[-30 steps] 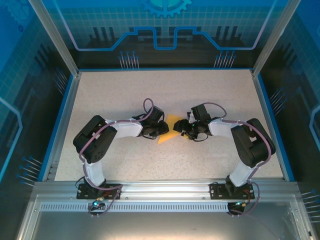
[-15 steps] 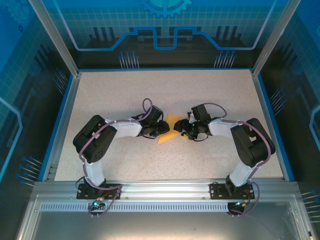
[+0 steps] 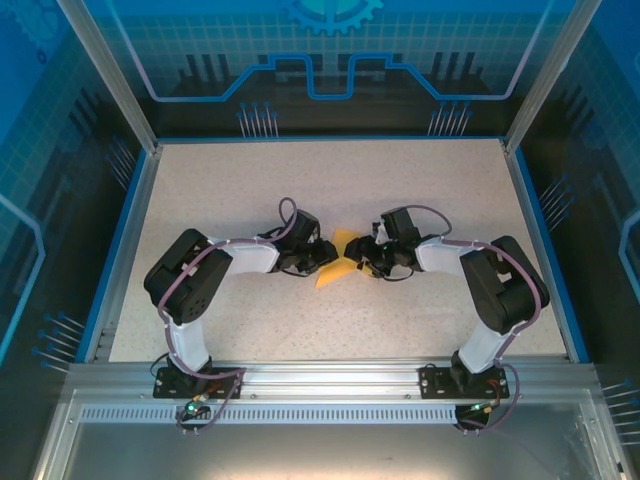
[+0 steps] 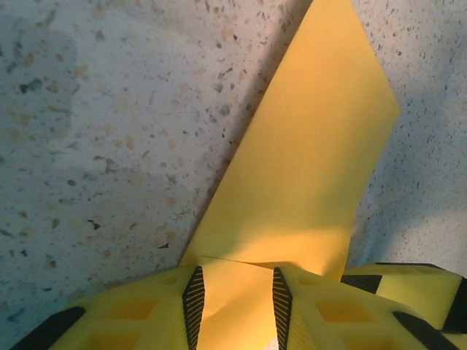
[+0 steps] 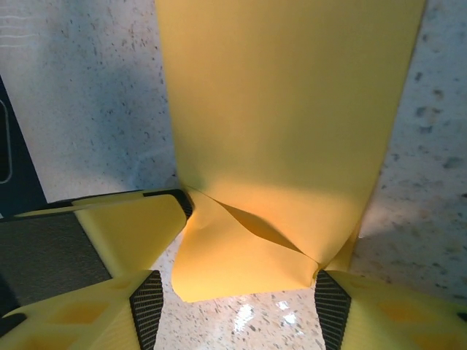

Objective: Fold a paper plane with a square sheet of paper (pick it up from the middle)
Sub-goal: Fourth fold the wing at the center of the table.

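Note:
The square sheet of paper [image 3: 338,262] is orange-yellow, partly folded, and lies mid-table between the two grippers. My left gripper [image 3: 322,258] meets it from the left, my right gripper [image 3: 366,256] from the right. In the left wrist view, the paper [image 4: 306,160] stretches away as a folded strip. Its near end lies in the gap of my left gripper [image 4: 237,281], whose jaws stand apart. In the right wrist view, the paper [image 5: 284,109] has a buckled flap. Its end sits between the wide-apart jaws of my right gripper [image 5: 252,239], and the left fingertip stands clear of its edge.
The speckled table [image 3: 400,190] stretches out on all sides of the paper. A blue rim [image 3: 133,220] and clear panels enclose it. The aluminium rail [image 3: 320,380] with both arm bases runs along the near edge.
My left gripper's jaws have spread a little and its wrist has shifted slightly left. The right jaws have narrowed a touch. The paper stays in place.

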Controlling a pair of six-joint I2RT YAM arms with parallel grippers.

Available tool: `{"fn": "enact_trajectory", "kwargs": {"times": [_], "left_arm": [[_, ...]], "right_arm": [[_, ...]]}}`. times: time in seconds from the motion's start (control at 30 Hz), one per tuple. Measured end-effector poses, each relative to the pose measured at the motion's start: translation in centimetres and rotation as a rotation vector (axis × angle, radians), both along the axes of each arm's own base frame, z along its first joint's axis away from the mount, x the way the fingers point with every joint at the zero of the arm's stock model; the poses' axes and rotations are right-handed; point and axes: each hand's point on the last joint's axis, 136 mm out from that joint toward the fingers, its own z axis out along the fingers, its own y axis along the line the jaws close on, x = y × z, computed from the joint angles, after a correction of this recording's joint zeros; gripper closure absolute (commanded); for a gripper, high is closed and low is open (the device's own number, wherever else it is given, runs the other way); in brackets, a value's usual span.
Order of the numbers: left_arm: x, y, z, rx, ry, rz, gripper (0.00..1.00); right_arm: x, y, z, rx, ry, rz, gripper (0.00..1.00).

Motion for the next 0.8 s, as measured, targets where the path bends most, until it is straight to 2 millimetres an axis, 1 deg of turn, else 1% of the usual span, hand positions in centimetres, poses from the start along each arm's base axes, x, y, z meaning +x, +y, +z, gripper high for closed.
{"fn": "enact_trajectory", "kwargs": {"times": [0.23, 0.3, 0.47, 0.8], "left_arm": [[0.0, 0.0, 0.0, -0.008, 0.002, 0.0, 0.64], [0.0, 0.0, 0.0, -0.008, 0.002, 0.0, 0.64], [0.0, 0.0, 0.0, -0.008, 0.002, -0.001, 0.64], [0.0, 0.0, 0.0, -0.01, 0.003, -0.002, 0.64]], "right_arm": [[0.3, 0.4, 0.5, 0.026, -0.01, -0.003, 0.41], [0.2, 0.2, 0.3, 0.021, -0.004, -0.01, 0.41], [-0.4, -0.8, -1.0, -0.034, 0.034, -0.045, 0.41], [-0.3, -0.9, -0.9, -0.037, 0.042, -0.066, 0.44]]}}
